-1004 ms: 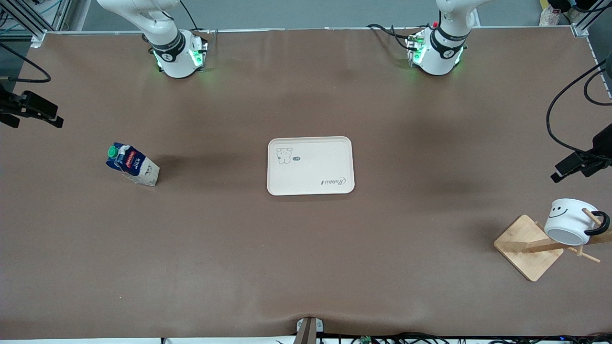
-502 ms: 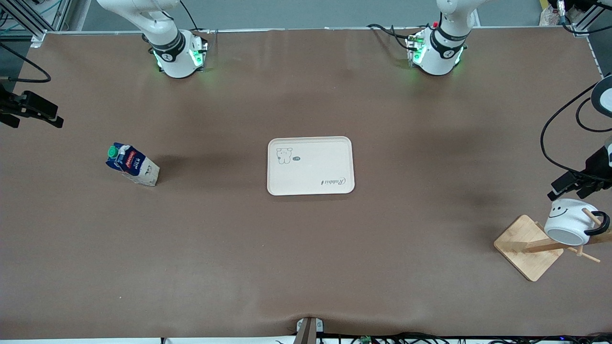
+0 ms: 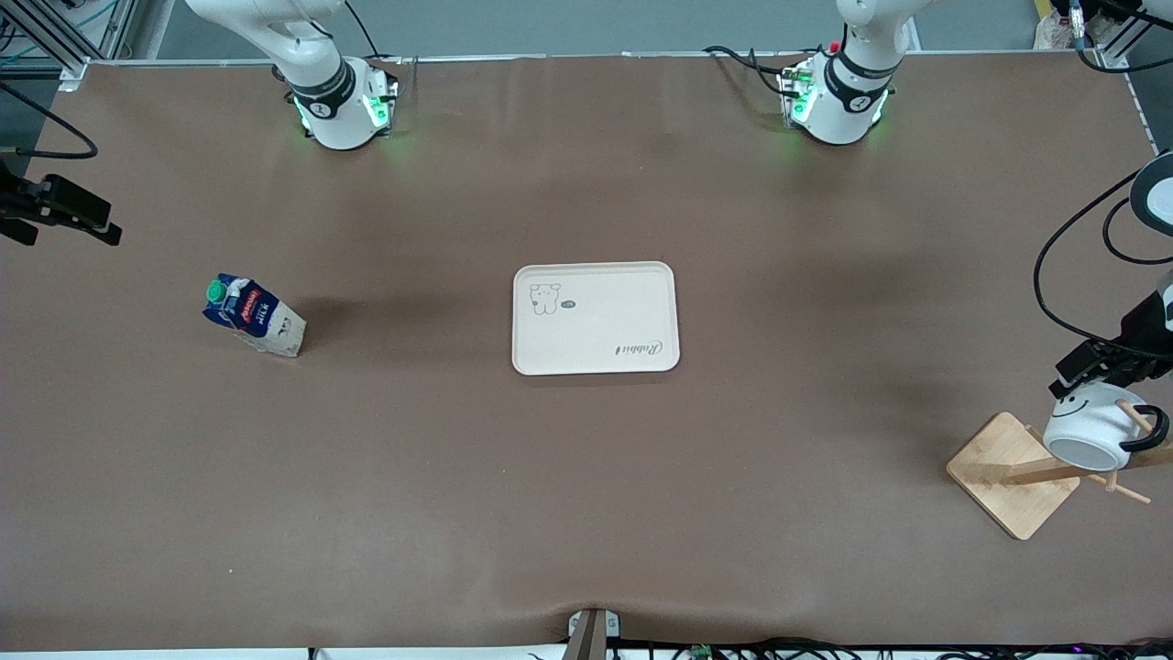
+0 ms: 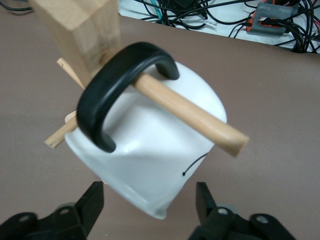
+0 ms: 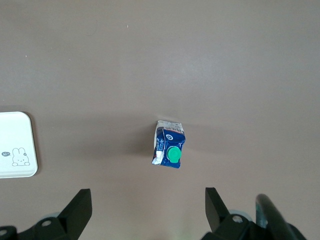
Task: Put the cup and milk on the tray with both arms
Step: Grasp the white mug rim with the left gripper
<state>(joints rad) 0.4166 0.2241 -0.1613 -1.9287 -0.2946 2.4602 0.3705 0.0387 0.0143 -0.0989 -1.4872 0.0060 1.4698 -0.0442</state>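
The left end effector [image 4: 150, 210] is sitting at the right edge of the front view, with its two fingers [image 4: 92, 202] standing apart on either side of the cup [image 4: 150, 155]; they are flanking the white body and not visibly pressing on it. The cup is hanging by its black handle [image 4: 107, 100] on a peg [image 4: 192, 115] of the wooden rack [image 3: 1013, 472], at the lower right of the front view. The right end effector [image 5: 145, 210] is waiting up in the air over the milk [image 3: 252, 316], with its fingers spread wide and holding nothing. The milk is standing on the brown worktop [image 3: 586, 504] at the left of the front view, green cap up, well apart from the tray [image 3: 596, 318]. The tray is lying in the middle of the frame, with only its printed rabbit drawing and script word on its surface.
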